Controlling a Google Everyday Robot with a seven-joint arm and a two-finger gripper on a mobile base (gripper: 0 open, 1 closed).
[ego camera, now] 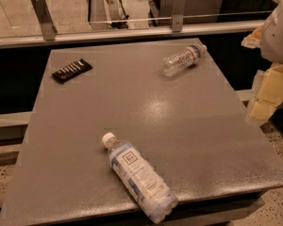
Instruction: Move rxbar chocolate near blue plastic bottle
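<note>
The rxbar chocolate (71, 70) is a small flat black wrapper with white lettering, lying at the far left of the grey table (146, 112). The blue plastic bottle (139, 176) is large, clear and ribbed, with a white cap and a pale label bearing a dark square logo. It lies on its side at the table's front edge, its base slightly over the edge. My gripper (266, 98) hangs off the table's right side, above the floor, far from both things and holding nothing that I can see.
A smaller, thinner clear bottle (184, 59) with a red-and-blue label lies on its side at the far right of the table. A metal rail with brackets (132, 29) runs behind the table. The white arm housing (279, 29) is at the upper right.
</note>
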